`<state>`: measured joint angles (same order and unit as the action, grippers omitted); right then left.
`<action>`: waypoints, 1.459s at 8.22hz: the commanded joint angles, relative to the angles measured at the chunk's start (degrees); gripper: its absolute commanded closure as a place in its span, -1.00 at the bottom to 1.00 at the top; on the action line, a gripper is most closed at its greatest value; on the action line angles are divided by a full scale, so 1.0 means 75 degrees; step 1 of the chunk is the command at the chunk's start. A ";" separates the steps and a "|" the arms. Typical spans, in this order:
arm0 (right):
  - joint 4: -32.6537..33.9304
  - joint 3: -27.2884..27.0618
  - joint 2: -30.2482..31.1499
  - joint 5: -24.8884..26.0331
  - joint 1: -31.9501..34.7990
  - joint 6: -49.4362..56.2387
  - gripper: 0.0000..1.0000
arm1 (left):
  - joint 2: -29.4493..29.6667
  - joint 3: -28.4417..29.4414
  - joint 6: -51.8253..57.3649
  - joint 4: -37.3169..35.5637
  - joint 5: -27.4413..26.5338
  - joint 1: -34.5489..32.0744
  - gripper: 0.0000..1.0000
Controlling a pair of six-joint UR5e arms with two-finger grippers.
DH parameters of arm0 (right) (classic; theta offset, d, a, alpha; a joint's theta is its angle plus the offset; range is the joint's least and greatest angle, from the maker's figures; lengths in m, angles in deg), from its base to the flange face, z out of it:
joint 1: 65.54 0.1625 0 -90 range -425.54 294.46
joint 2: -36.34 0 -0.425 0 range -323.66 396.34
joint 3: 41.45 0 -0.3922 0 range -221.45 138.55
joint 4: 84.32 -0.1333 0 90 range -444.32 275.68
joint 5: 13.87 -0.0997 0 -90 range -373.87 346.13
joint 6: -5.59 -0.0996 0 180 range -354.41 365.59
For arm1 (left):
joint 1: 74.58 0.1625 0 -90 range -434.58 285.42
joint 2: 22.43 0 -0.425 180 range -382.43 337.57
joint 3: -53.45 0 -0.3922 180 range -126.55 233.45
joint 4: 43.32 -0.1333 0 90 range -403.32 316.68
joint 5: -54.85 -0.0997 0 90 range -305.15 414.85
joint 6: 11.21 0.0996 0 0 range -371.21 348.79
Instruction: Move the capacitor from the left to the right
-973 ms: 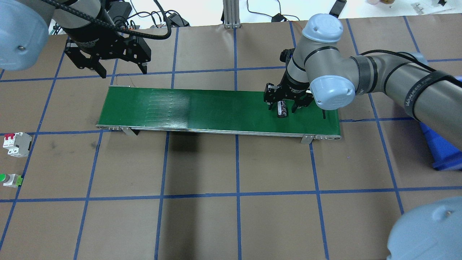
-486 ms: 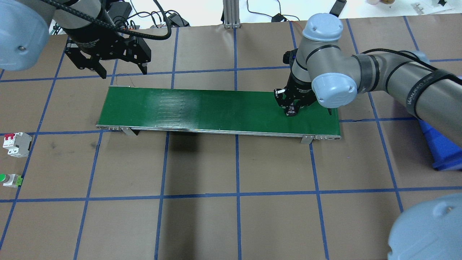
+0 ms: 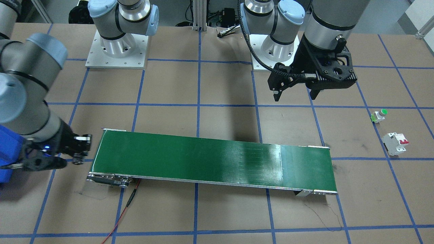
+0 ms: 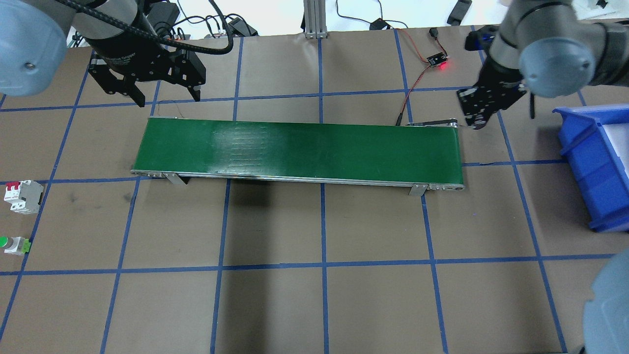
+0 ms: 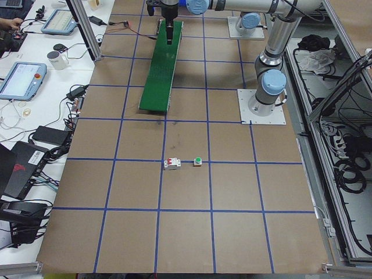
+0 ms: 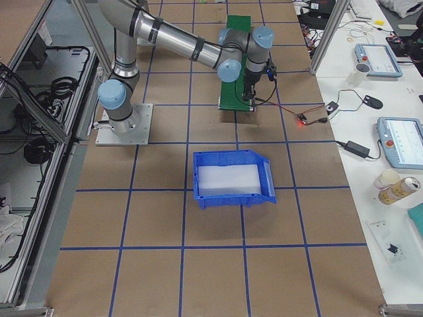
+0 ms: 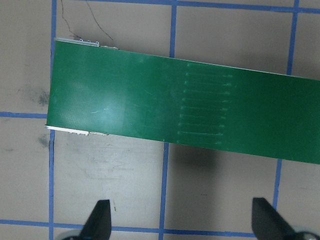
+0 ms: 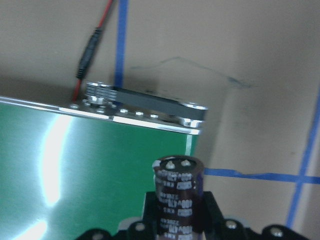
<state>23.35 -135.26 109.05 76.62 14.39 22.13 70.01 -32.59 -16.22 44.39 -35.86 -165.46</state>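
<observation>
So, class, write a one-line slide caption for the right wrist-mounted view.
Right end effector grips the black capacitor near the green conveyor belt's end.

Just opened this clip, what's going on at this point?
The right gripper is shut on the capacitor, holding it in the air by the right end of the green belt, short of the blue bin. The left gripper hangs open behind the belt's left end, empty. A breaker and a push button sit at the table's left edge.
</observation>
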 commanded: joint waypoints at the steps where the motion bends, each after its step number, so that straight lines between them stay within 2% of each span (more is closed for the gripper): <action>1: -0.0306 0.0285 0.0196 0.0812 -0.2247 0.3815 1.00 | 0.0002 0.0011 0.0000 -0.0011 0.0000 0.0012 -1.00; 3: 0.0125 0.0274 0.0115 0.0849 -0.3526 0.5847 1.00 | 0.0002 0.0011 0.0000 -0.0011 0.0000 0.0012 -1.00; 4: 0.0546 0.0274 0.0079 0.0849 -0.3857 0.6483 1.00 | 0.0002 0.0000 0.0000 -0.0011 0.0000 0.0012 -1.00; 6: 0.0818 0.0146 -0.0468 0.0884 -0.4069 0.6758 1.00 | 0.0002 0.0000 0.0012 -0.0011 0.0000 0.0012 -1.00; 7: 0.1005 0.0099 -0.0774 0.0884 -0.4141 0.7073 0.13 | 0.0014 0.0000 0.0012 -0.0011 0.0000 0.0012 -1.00; 8: 0.1007 0.0075 -0.0777 0.0907 -0.4142 0.7110 -0.99 | 0.0014 0.0000 0.0012 0.0000 0.0000 0.0012 -1.00; 10: 0.0763 0.0086 -0.0323 0.0791 -0.4084 0.7017 -1.00 | 0.0002 0.0000 0.0012 0.0000 0.0000 0.0012 -1.00; 12: -0.0242 0.0145 0.0625 0.0220 -0.3734 0.6086 -1.00 | 0.0002 0.0000 0.0012 0.0000 0.0000 0.0012 -1.00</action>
<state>27.49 -134.55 107.94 81.97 -15.91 73.71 70.13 -32.59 -16.13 44.39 -35.86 -165.37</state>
